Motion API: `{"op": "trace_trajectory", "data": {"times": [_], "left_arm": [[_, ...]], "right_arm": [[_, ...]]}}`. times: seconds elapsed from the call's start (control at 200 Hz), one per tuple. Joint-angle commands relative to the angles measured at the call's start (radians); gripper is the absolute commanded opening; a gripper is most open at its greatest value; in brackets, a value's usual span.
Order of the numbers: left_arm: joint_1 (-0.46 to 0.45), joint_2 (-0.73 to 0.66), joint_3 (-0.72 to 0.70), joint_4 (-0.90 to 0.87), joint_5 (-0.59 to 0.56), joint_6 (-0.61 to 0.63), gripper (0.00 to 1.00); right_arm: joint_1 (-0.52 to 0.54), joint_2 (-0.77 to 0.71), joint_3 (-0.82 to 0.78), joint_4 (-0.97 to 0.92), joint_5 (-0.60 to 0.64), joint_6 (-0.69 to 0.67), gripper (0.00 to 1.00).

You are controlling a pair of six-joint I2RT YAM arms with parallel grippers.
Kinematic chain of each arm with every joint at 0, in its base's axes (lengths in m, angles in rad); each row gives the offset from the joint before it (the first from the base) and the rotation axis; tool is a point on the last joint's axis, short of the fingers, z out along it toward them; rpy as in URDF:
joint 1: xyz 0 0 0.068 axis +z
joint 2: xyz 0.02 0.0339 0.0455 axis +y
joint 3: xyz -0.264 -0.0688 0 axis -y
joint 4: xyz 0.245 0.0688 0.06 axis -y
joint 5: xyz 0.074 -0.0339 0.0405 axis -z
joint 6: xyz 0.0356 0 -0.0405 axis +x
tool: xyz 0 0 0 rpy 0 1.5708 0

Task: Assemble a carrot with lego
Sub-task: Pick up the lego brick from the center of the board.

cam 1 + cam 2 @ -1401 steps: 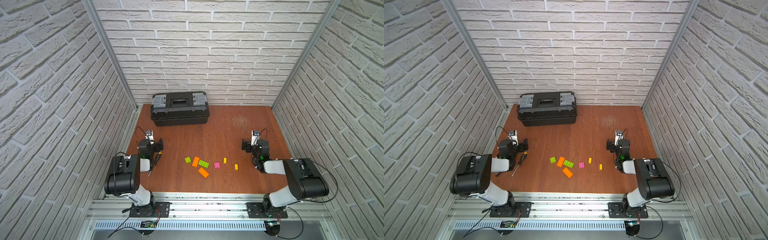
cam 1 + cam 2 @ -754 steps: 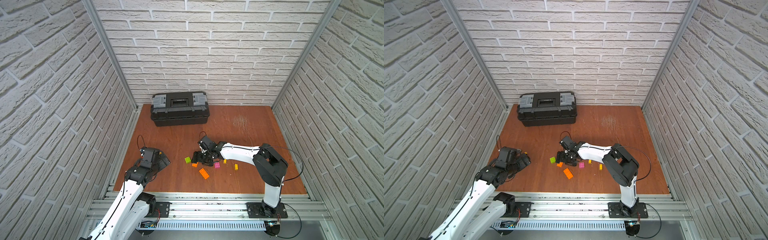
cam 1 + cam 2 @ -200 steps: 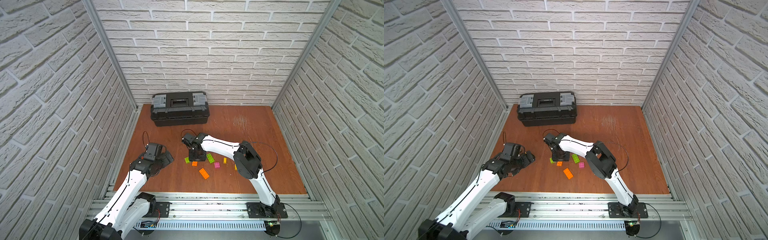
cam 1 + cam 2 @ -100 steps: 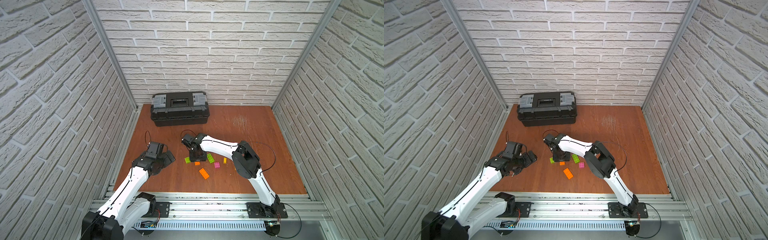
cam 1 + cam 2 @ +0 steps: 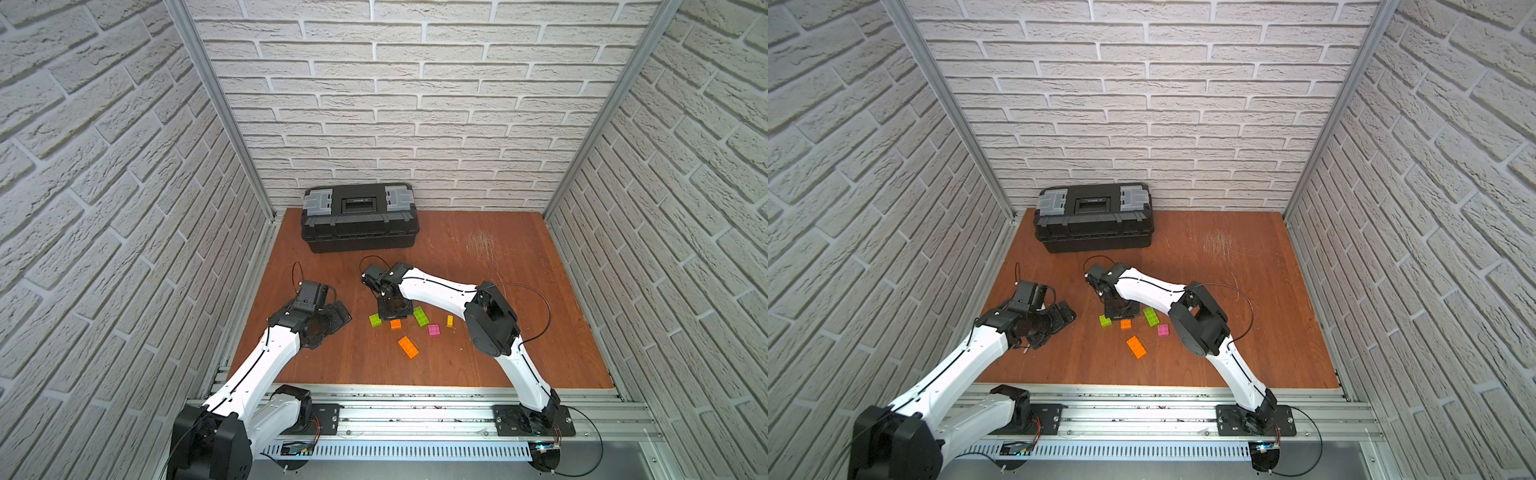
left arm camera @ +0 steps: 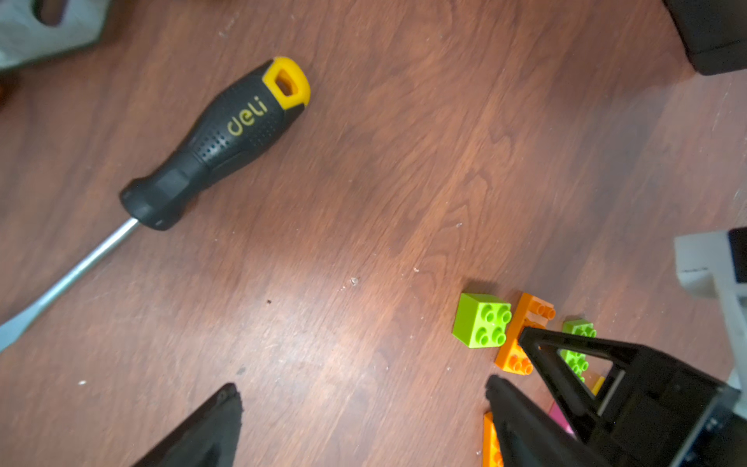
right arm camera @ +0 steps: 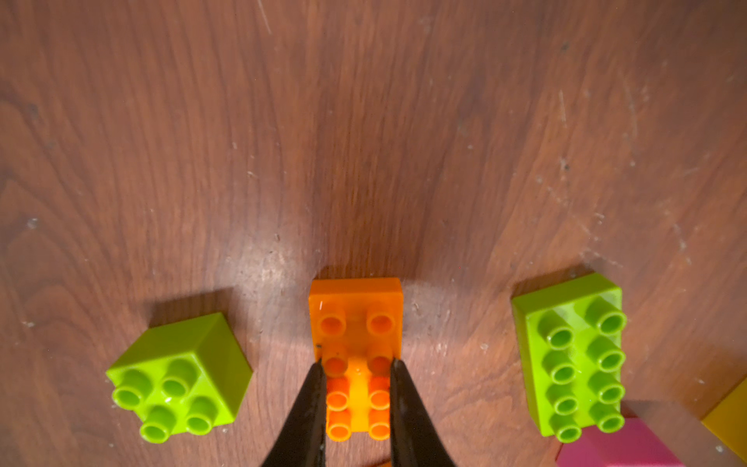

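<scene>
Right wrist view: long orange brick (image 7: 355,311) lengthwise between the tips of the right tool (image 7: 355,366), grasped.

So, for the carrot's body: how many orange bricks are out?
2. One orange brick sits between the right gripper's jaws, flanked by two green bricks; the second orange brick lies alone, nearer the front rail. None seems hidden.
</scene>
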Motion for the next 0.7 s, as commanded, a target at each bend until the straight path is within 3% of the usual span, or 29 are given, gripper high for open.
{"op": "trace_trajectory", "data": {"times": [0.0,0.175,0.295,0.445,0.695], "left_arm": [[0.012,0.035,-0.004,0.042,0.047,-0.017,0.96],[0.012,0.087,0.015,0.065,0.067,-0.022,0.96],[0.012,0.090,0.024,0.058,0.067,-0.017,0.96],[0.012,0.090,0.023,0.057,0.066,-0.014,0.96],[0.011,0.082,0.019,0.060,0.066,-0.014,0.96]], "right_arm": [[-0.009,-0.023,-0.039,-0.016,0.011,-0.016,0.14],[-0.013,-0.026,-0.040,-0.012,-0.006,-0.016,0.45],[-0.014,-0.026,-0.037,-0.016,-0.004,-0.012,0.57],[-0.017,-0.024,-0.033,-0.019,-0.002,-0.011,0.60],[-0.020,-0.022,-0.016,-0.015,-0.001,-0.012,0.55]]}}
